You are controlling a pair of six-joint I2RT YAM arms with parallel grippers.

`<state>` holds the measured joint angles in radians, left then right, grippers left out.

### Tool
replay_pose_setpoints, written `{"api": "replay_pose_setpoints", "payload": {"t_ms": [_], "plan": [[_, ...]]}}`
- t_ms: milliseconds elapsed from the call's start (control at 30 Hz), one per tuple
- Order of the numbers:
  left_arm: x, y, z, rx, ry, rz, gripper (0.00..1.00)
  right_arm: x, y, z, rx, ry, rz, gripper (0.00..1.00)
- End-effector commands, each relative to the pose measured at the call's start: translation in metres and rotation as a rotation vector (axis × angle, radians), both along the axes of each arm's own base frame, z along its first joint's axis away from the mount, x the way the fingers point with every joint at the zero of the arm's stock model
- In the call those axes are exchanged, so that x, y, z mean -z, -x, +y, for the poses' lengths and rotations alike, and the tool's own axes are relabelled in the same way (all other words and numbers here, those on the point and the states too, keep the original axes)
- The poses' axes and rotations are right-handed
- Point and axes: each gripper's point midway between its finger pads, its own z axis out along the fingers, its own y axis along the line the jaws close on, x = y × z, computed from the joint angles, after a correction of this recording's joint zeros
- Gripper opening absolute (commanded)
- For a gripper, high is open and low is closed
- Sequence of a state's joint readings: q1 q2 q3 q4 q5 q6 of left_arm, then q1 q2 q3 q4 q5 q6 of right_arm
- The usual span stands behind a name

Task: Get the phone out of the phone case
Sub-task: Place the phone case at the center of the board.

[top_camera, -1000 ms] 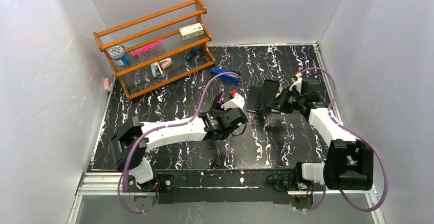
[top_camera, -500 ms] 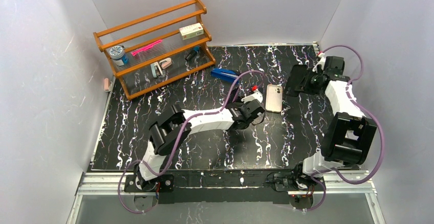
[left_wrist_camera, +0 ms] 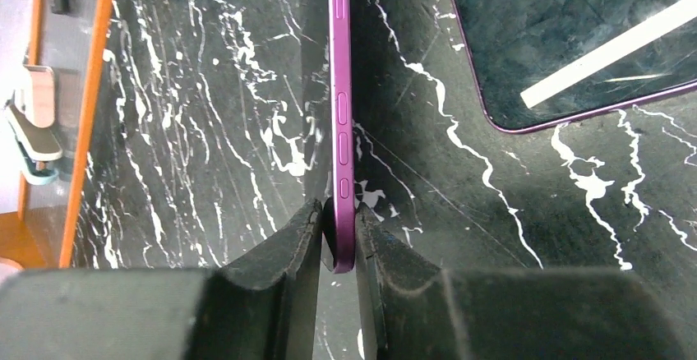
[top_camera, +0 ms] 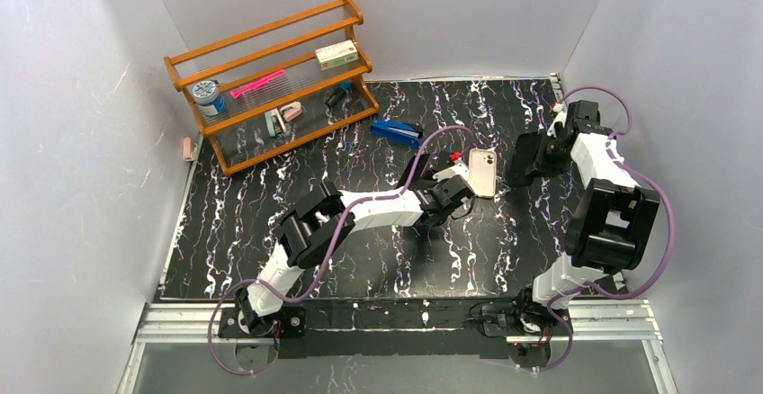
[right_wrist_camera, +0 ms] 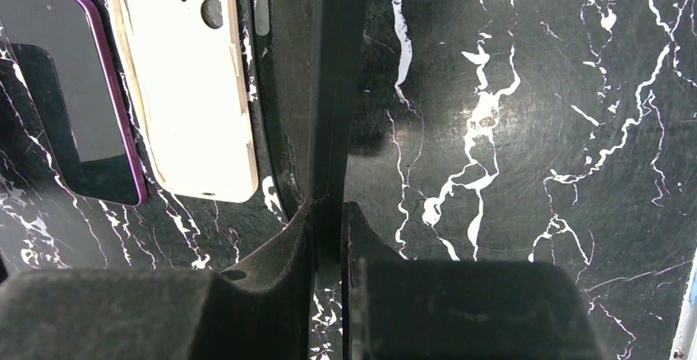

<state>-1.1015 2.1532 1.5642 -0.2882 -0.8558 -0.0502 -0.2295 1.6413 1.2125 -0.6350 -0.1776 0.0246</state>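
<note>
Already the phone [left_wrist_camera: 342, 130] was out of its cover, its purple edge pinched edge-on in the left gripper [left_wrist_camera: 339, 222]. Just beside it, the right gripper [right_wrist_camera: 329, 212] clenched the black phone case [right_wrist_camera: 304, 64] by one wall. A blue stapler [top_camera: 396, 131] lay near the left arm, between it and the wooden rack [top_camera: 270, 84] at the far left.

Mid-worktop [top_camera: 504, 250], the phone [top_camera: 483, 174] is just left of the case [top_camera: 525, 158]. The stapler [top_camera: 396, 131] lies behind and left of it; the rack [top_camera: 286, 99] stands back-left.
</note>
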Motion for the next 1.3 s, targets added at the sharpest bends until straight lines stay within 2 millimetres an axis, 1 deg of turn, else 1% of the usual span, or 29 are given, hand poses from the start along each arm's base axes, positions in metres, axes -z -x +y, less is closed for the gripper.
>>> {"api": "replay_pose_setpoints", "payload": {"t_ms": [0,67,133,200,333,467,600,667,700,800,833,867,933,1000,1100,1133,1200,1267], "plan": [[0.007,-0.003,-0.008,-0.020,0.052,0.021,0.20,0.001,-0.004,0.000,-0.024,-0.010,0.005,0.01],[0.014,-0.003,-0.009,-0.023,0.048,0.032,0.23,0.006,-0.003,0.002,-0.063,-0.020,0.022,0.01],[0.020,-0.004,-0.008,-0.030,0.054,0.046,0.24,0.011,-0.001,0.010,-0.092,-0.065,0.046,0.01],[0.022,-0.006,-0.007,-0.040,0.070,0.057,0.24,0.016,0.001,0.016,-0.110,-0.103,0.076,0.01],[0.022,-0.008,-0.008,-0.050,0.115,0.084,0.28,0.029,0.004,0.020,-0.130,-0.136,0.121,0.01],[0.014,-0.011,-0.012,-0.054,0.187,0.108,0.41,0.033,0.000,0.019,-0.135,-0.141,0.131,0.03],[0.003,-0.016,-0.014,-0.060,0.273,0.140,0.55,0.035,-0.003,0.023,-0.148,-0.164,0.141,0.15],[-0.003,-0.020,-0.011,-0.075,0.335,0.162,0.60,0.036,-0.002,0.023,-0.148,-0.166,0.147,0.25],[-0.006,-0.021,-0.009,-0.082,0.361,0.170,0.62,0.038,-0.002,0.022,-0.142,-0.160,0.154,0.32],[-0.019,-0.024,0.001,-0.099,0.435,0.182,0.70,0.043,-0.001,0.014,-0.104,-0.116,0.172,0.50],[-0.024,-0.026,0.006,-0.110,0.464,0.184,0.74,0.042,-0.001,0.011,-0.089,-0.099,0.172,0.55],[-0.027,-0.027,0.011,-0.119,0.495,0.194,0.76,0.042,-0.002,0.006,-0.069,-0.077,0.172,0.60],[-0.034,-0.031,0.023,-0.143,0.577,0.215,0.78,0.035,-0.005,0.003,-0.041,-0.058,0.151,0.64],[-0.041,-0.038,0.043,-0.186,0.651,0.215,0.79,0.027,-0.007,-0.002,-0.003,-0.030,0.126,0.67],[-0.046,-0.045,0.080,-0.265,0.717,0.214,0.82,0.008,-0.008,-0.013,0.063,0.029,0.077,0.72],[-0.053,-0.050,0.097,-0.300,0.754,0.211,0.83,0.002,-0.009,-0.015,0.081,0.041,0.059,0.73],[-0.059,-0.050,0.124,-0.353,0.824,0.217,0.84,-0.016,-0.010,-0.014,0.098,0.041,-0.002,0.76],[-0.074,-0.049,0.153,-0.404,0.904,0.195,0.86,-0.037,-0.010,-0.010,0.110,0.030,-0.077,0.79]]}}
